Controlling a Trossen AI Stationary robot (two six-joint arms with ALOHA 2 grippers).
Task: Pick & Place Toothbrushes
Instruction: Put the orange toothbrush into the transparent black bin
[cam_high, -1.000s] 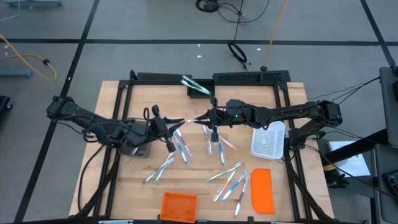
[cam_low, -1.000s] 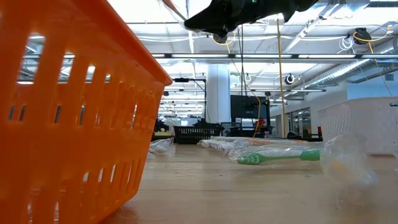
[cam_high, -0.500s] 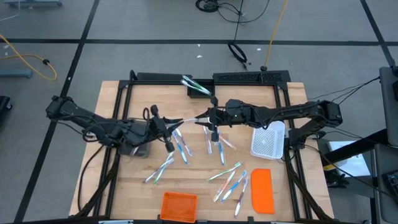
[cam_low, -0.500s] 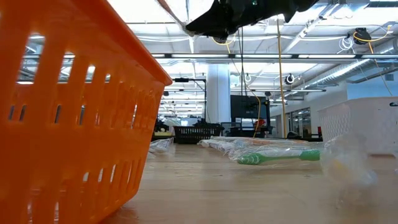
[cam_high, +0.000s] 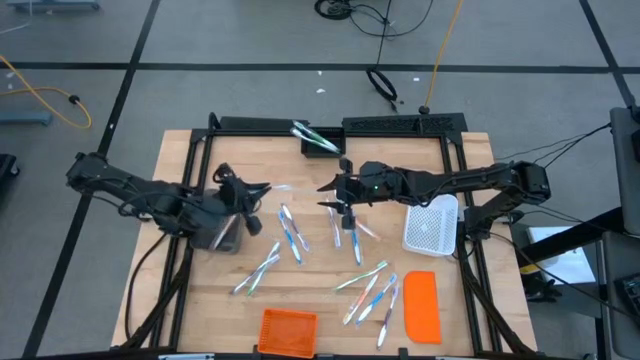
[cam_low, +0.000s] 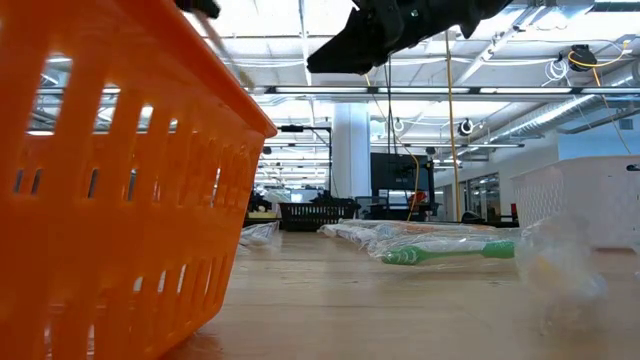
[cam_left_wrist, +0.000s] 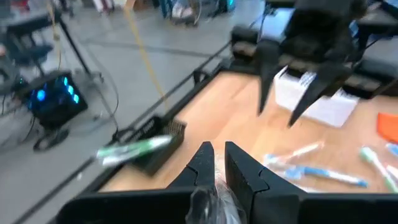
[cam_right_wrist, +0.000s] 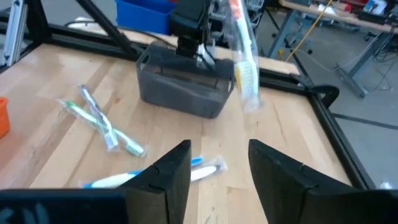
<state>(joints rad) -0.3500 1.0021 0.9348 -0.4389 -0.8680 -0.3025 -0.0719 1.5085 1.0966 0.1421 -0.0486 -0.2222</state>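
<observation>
My left gripper (cam_high: 260, 190) hovers to the right of and behind the grey bin (cam_high: 225, 236) at the table's left and is shut on a toothbrush in a clear wrapper (cam_right_wrist: 241, 57). My right gripper (cam_high: 322, 196) stands open at mid-table, a short way right of that toothbrush and apart from it; nothing is between its fingers (cam_right_wrist: 217, 149). Several more wrapped toothbrushes (cam_high: 292, 232) lie flat on the wooden table (cam_high: 200, 290), with others nearer the front right (cam_high: 370, 292). My left gripper pinches one end of the wrapped toothbrush between its two shut fingers (cam_left_wrist: 205, 163); crumpled clear wrap (cam_left_wrist: 208, 200) shows between them. The rest of the toothbrush (cam_right_wrist: 244, 68) juts out past the fingers toward my right gripper, lifted clear above the table.
A white mesh basket (cam_high: 430, 226) stands at the right, with a flat orange lid (cam_high: 421, 305) in front of it. An orange basket (cam_high: 288, 328) sits at the front edge. A dark box at the far edge carries a green toothbrush (cam_high: 312, 136). The black frame (cam_high: 330, 122) rims the table.
My right gripper has opened and let go of the wrapped toothbrush that both grippers held between them. My left gripper, still shut on it, has drawn back toward the table's left, not yet over the grey bin, turning as it went. The right arm has stayed in place.
</observation>
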